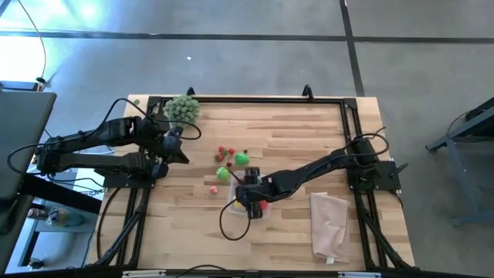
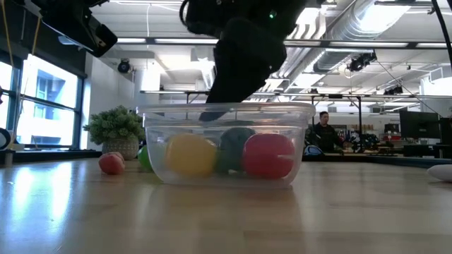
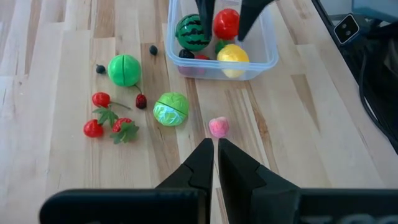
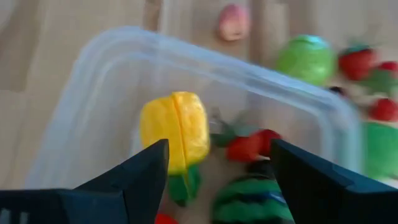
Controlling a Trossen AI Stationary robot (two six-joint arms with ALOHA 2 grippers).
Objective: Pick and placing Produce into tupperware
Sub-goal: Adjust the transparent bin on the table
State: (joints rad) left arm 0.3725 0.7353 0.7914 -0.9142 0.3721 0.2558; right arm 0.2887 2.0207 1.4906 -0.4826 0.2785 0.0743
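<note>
My right gripper (image 4: 217, 180) hangs over the clear squarish plastic container (image 4: 93, 74), jaws apart, with the yellow toy fruit (image 4: 176, 130) just beyond them; my left gripper (image 3: 215, 149) waits, jaws together.

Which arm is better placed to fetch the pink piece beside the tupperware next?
Right, probably. Its open claw hangs over the tupperware, and the pink piece lies just beside that. The left claw, shut, waits farther off near the table's left edge.

The light wooden table (image 1: 293, 139) carries the clear tupperware (image 3: 266, 57), loose toy produce (image 3: 124, 70) beside it, and a pinkish bag (image 1: 330, 224). A grey-green bushy ball (image 1: 183, 108) sits at its far edge.
</note>
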